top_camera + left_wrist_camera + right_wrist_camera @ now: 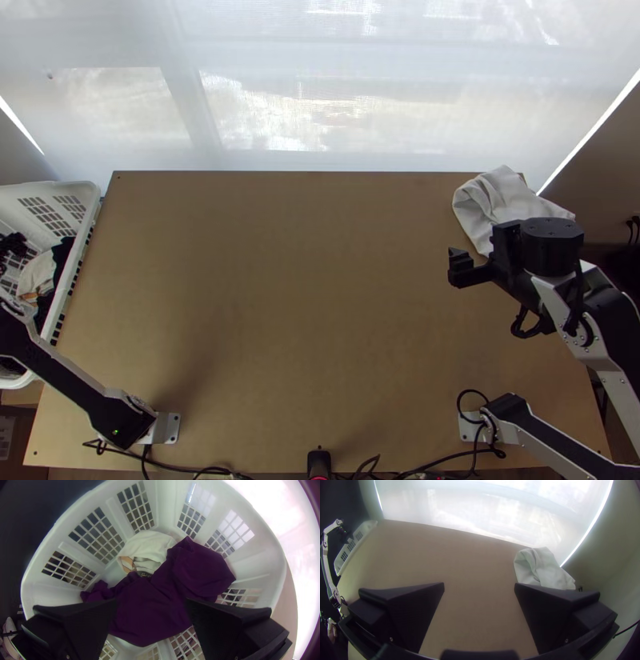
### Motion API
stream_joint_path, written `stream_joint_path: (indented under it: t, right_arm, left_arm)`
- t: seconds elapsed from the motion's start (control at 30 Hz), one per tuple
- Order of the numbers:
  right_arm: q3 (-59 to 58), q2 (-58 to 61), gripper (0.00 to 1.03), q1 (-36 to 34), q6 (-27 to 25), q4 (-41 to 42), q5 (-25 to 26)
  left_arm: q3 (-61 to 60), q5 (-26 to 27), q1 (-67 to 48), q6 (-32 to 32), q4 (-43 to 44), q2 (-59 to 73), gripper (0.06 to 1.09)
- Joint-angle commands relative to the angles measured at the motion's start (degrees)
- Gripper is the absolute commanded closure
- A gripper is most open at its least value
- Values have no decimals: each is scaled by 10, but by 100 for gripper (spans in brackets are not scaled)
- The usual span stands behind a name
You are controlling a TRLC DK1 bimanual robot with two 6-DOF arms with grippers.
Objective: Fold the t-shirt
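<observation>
Purple cloth [160, 593] is seen in the left wrist view, at the middle of the frame. It lies bunched inside the white basket [78, 248], with loose, uneven folds, and a white garment [146, 546] is placed just beside it. The basket itself is found at the left edge of the top view, beside the table [320, 280]. Whether the purple cloth is the t-shirt cannot be told with certainty.

The left gripper [151, 601] is pointed into the basket, over the purple cloth. Its two fingers are spread well apart, and nothing is seen to be clamped by them. Whether the cloth is touched by them cannot be told.

A pale cloth [500, 196] is placed at the upper right corner of the table in the top view. It is loosely folded and creased, and a part of it is extended past the right edge of the table. Its lower part is partly hidden by the right gripper [482, 246]. This gripper is held at the right side of the frame, with its fingers parted widely and nothing between them.

Behind the far edge of the table, a translucent sheet [320, 48] is lit brightly. Black cables [180, 468] are laid along the bottom of the top view.
</observation>
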Motion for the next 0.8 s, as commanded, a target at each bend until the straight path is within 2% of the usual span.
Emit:
stream_joint_path:
  t: [0.0,0.4,0.77]
  right_arm:
    - [-4,1,5,-27,-13,-33,-1]
    - [-27,0,5,-66,-36,-48,0]
    - [-39,5,5,-73,-46,-54,0]
  left_arm:
    - [30,-1,-25,1,61,110,11]
    - [43,-8,-15,-15,105,198,11]
    - [43,-12,-19,-32,120,241,11]
